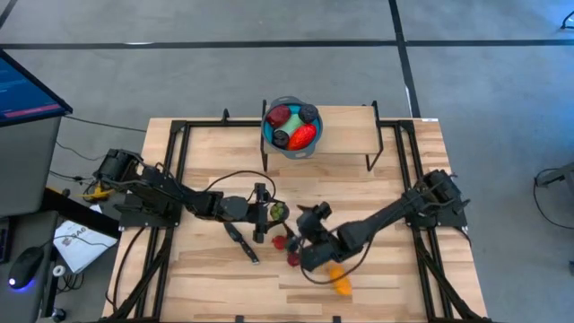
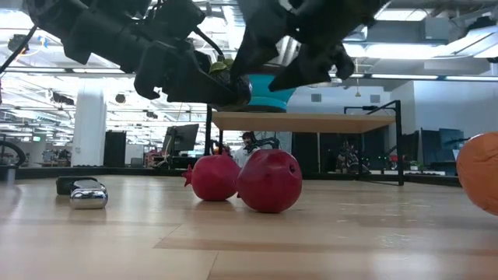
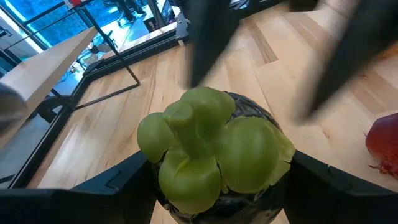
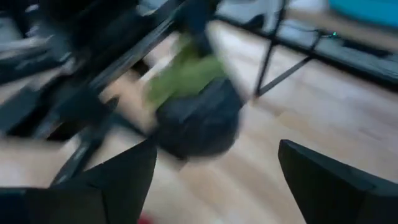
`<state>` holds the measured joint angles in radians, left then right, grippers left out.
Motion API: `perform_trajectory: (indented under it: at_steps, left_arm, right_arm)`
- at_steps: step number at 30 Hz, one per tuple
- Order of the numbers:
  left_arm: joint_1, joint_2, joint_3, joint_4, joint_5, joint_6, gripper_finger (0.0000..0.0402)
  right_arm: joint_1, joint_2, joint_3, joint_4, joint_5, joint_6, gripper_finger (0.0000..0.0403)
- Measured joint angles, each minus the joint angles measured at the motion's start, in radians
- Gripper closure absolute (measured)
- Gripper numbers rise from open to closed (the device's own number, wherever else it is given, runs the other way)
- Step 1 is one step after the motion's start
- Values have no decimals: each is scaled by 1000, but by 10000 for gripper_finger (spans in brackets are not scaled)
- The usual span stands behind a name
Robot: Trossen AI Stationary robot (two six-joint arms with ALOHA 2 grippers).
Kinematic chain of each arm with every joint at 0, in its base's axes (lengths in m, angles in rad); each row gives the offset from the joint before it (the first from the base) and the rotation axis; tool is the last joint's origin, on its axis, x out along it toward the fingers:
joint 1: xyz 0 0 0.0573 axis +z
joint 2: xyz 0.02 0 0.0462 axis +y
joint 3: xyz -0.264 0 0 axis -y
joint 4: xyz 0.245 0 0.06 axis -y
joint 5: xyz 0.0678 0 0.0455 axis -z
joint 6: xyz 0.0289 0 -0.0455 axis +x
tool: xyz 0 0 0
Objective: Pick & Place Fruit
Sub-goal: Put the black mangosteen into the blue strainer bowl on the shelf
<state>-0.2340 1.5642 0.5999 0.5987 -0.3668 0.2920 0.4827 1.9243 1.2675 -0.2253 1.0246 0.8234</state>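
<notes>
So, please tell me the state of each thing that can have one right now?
left gripper: shut on the dark fruit with green leafy top, lifted off the table
right gripper: open, empty
blue bowl: on the raised shelf, holding fruit
two dark red fruits: resting on the table, close together
orange fruit: on the table

Open-plan lab or workshop floor. Wooden table (image 1: 215, 287) framed by black metal rails (image 1: 179, 157), on grey concrete marked with dark lines. Monitor (image 1: 27, 90) and mouse (image 1: 27, 263) alongside. Beyond: exposed ceiling ducts (image 2: 436, 27), white column (image 2: 88, 128), more screens (image 2: 183, 140).
</notes>
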Motion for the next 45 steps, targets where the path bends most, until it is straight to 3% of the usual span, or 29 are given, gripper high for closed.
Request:
perform_trajectory:
  at_steps: [5, 11, 19, 25, 34, 38, 45]
  left_arm:
    - [0, 0, 0, 0, 0, 0, 137]
    - [0, 0, 0, 0, 0, 0, 137]
    - [0, 0, 0, -2, -2, 0, 137]
    - [-1, 0, 0, -3, 0, 0, 137]
    - [-1, 0, 0, -2, -1, -12, 136]
    - [0, -2, -1, -11, 19, -23, 117]
    - [27, -28, 1, -17, 61, -59, 46]
  right_arm:
    - [-34, -37, 1, 30, 16, -56, 80]
    - [-85, -36, 1, 175, -149, -249, 80]
    - [-137, -35, 1, 154, -194, -258, 80]
    - [-158, -27, 1, 152, -284, -296, 83]
    - [-162, -27, 1, 148, -294, -334, 120]
    - [-157, -28, 2, 131, -298, -328, 144]
    - [-156, -27, 1, 49, -294, -224, 178]
